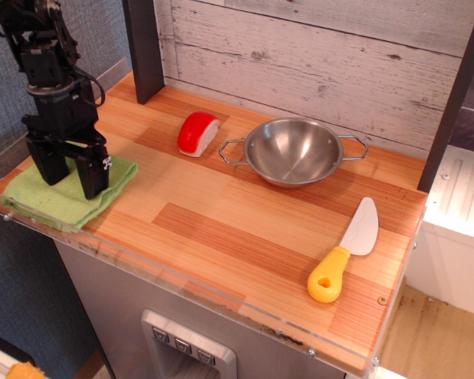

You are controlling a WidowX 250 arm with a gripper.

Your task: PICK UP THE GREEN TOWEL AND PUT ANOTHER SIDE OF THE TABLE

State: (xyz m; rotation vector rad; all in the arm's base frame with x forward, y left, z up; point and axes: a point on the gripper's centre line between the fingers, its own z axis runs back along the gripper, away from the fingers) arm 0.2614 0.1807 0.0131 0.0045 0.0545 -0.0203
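The green towel (43,201) lies flat at the front left corner of the table (221,225), against the clear rim. My gripper (71,183) stands upright over it, its two black fingers (95,175) spread apart with their tips down on the cloth. The towel's middle shows between the fingers. The cloth is not lifted.
A red and white piece (197,133) lies behind, left of the middle. A steel bowl (294,151) with two handles stands at the back. A yellow-handled white knife (346,251) lies at the front right. A dark post (144,49) stands at the back left.
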